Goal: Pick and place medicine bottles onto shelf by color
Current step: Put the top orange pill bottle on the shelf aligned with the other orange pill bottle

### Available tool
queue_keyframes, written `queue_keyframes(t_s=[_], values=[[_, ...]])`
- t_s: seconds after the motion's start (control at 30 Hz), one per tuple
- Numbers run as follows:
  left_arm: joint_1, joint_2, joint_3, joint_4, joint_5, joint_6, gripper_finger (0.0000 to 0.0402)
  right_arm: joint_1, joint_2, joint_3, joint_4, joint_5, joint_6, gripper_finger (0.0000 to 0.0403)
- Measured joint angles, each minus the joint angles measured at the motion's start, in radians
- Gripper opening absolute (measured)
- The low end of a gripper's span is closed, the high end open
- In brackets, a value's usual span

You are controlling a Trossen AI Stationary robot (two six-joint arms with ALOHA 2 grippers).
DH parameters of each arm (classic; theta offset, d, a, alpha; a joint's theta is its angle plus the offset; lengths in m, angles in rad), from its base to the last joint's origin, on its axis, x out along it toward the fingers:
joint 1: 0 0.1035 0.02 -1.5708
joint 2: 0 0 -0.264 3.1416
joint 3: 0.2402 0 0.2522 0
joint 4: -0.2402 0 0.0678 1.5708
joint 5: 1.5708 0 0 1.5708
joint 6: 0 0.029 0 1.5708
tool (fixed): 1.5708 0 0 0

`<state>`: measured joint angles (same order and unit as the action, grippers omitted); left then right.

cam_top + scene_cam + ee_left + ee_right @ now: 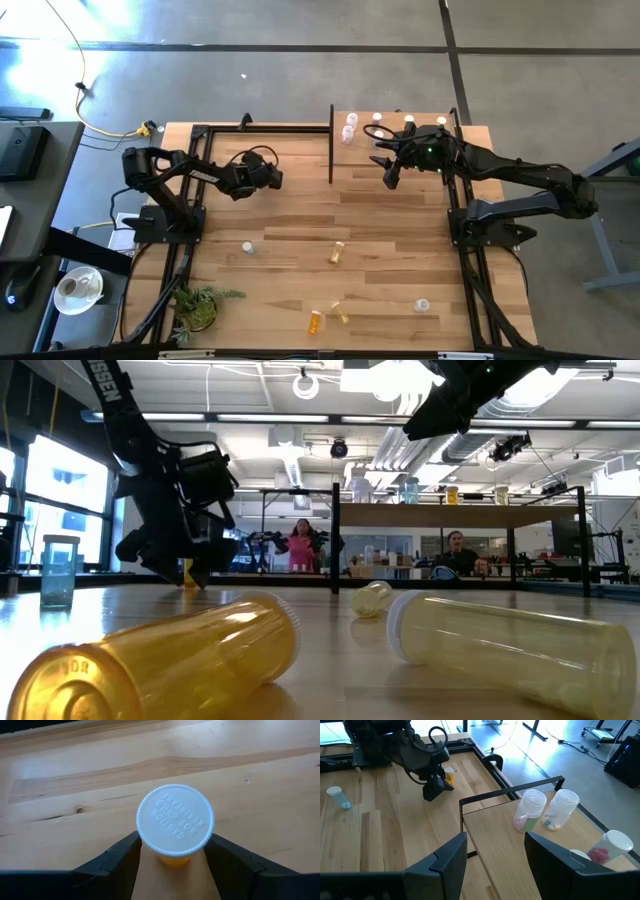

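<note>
five bottles are lying or standing loose on the table (400, 250) in the high view: a grey-teal bottle (247, 247) and a clear bottle (422, 305) standing cap-up, and three on their sides, an orange bottle (316, 321) and two yellow bottles, one mid-table (337, 252), one near the front (341, 314); the orange bottle's long axis is running roughly front to back; six more capped bottles are standing upright on the shelf (420, 190), two pale ones (349, 126) at its left rear corner and four farther along it, bodies too small to tell; a sixth loose one, an orange bottle (175, 822), is standing upright between the fingers (120, 862) of the left gripper (174, 851), cap facing the wrist camera, long axis vertical; the jaws are spread just wider than the cap and closely flanking the body, but whether they are pressing it i cannot tell; this gripper is hovering low over the table's left rear; the right gripper (496, 851) is hanging over the shelf with fingers spread and holding nothing, the two pale bottles just ahead of it.
</note>
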<state>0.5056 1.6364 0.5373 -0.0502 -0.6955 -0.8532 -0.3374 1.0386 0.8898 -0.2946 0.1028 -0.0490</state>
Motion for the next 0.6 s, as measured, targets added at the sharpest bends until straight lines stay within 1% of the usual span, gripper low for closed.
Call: queue_keyframes(t_s=[0.1, 0.4, 0.5, 0.6], values=[[-0.005, 0.001, 0.000, 0.001, 0.002, 0.008, 0.0190, 0.000, 0.000, 0.000, 0.000, 0.000, 0.000, 0.0191], [-0.006, 0.002, 0.001, 0.002, 0.011, 0.041, 0.0097, 0.000, 0.000, 0.000, 0.000, 0.000, 0.000, 0.0191], [-0.005, 0.002, 0.001, 0.001, 0.009, 0.068, 0.0084, 0.000, 0.000, 0.000, 0.000, 0.000, 0.000, 0.0191], [-0.014, 0.000, 0.000, -0.001, 0.007, 0.110, 0.0084, 0.000, 0.000, 0.000, 0.000, 0.000, 0.000, 0.0191]])
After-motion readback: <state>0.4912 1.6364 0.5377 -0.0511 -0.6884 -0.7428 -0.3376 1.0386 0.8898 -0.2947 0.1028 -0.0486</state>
